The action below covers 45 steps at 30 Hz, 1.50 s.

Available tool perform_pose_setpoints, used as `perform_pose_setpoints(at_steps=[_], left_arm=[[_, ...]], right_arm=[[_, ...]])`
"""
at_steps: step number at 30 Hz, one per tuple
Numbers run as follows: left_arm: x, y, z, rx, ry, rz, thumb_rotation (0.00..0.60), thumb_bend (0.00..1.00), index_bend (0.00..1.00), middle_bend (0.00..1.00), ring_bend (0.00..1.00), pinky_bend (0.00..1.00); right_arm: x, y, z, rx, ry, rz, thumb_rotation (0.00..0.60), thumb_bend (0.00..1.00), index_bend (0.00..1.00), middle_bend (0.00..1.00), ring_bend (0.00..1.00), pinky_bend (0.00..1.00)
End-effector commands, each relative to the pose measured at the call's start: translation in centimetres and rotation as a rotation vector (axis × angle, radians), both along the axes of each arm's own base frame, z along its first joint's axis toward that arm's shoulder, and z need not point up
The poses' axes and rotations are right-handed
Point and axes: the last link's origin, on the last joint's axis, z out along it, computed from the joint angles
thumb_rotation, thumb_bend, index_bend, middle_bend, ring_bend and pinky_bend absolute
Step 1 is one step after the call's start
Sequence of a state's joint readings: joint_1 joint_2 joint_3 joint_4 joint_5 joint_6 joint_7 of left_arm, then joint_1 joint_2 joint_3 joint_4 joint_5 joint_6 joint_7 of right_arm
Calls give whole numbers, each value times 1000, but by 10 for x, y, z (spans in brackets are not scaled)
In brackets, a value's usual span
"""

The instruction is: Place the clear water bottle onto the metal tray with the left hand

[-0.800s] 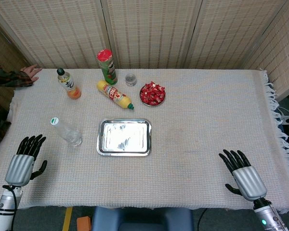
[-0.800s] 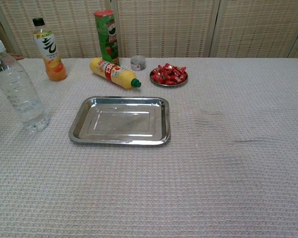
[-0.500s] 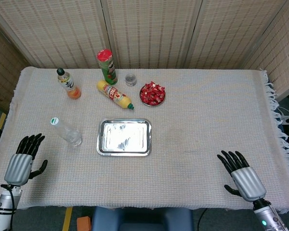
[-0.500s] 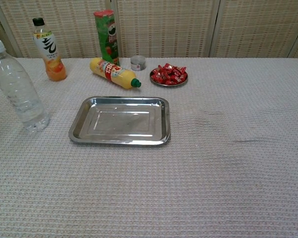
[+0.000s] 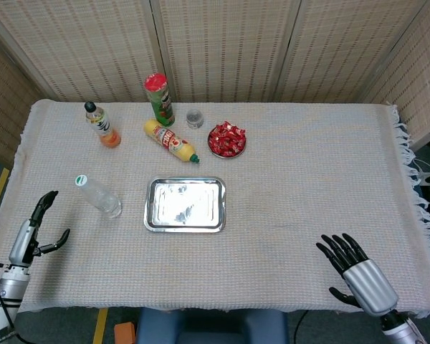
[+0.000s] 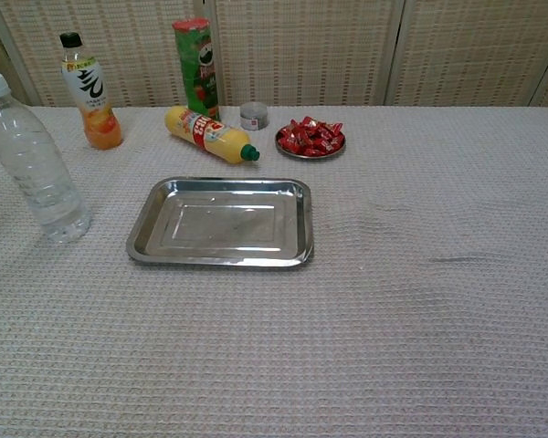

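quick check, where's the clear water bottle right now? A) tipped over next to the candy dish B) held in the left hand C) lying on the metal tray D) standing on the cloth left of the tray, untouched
D: the clear water bottle stands upright on the cloth to the left of the metal tray, apart from it, while the left hand hangs open near the table's left edge, short of the bottle.

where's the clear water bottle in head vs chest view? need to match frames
Head view: the clear water bottle stands left of centre, just left of the metal tray.
Chest view: the bottle is at the far left edge, upright, again left of the tray.
Shared landmark: the tray, immediately to the bottle's right in both.
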<state>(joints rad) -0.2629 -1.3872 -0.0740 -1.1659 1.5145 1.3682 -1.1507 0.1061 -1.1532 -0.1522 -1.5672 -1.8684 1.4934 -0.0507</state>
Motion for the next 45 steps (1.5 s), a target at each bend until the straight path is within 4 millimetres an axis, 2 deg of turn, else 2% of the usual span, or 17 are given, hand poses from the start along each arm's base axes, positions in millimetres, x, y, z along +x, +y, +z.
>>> perform_pose_setpoints(at_steps=[1, 12, 18, 27, 38, 41, 45], left_arm=[[2, 23, -26, -23, 29, -3, 600, 349, 0, 0, 0, 15], [3, 48, -51, -61, 89, 0, 600, 347, 0, 0, 0, 7], [8, 59, -61, -83, 56, 12, 600, 347, 0, 0, 0, 7], [15, 72, -73, -137, -1, 29, 600, 345, 0, 0, 0, 20], [17, 84, -83, -136, 34, 53, 600, 356, 0, 0, 0, 56], [17, 87, -84, -122, 44, 66, 600, 369, 39, 65, 1, 89], [16, 89, -84, -104, 47, 89, 600, 405, 190, 237, 99, 208]], right_arm=[[1, -2, 1, -5, -4, 12, 600, 83, 0, 0, 0, 0], [3, 6, -3, 56, -17, 41, 600, 84, 0, 0, 0, 0], [4, 7, -3, 75, -18, 43, 600, 83, 0, 0, 0, 0], [4, 6, -4, 80, -10, 31, 600, 83, 0, 0, 0, 0], [4, 5, -6, 96, 0, 21, 600, 83, 0, 0, 0, 0], [4, 6, -6, 102, 3, 22, 600, 84, 0, 0, 0, 0], [5, 6, -6, 105, 5, 22, 600, 83, 0, 0, 0, 0]])
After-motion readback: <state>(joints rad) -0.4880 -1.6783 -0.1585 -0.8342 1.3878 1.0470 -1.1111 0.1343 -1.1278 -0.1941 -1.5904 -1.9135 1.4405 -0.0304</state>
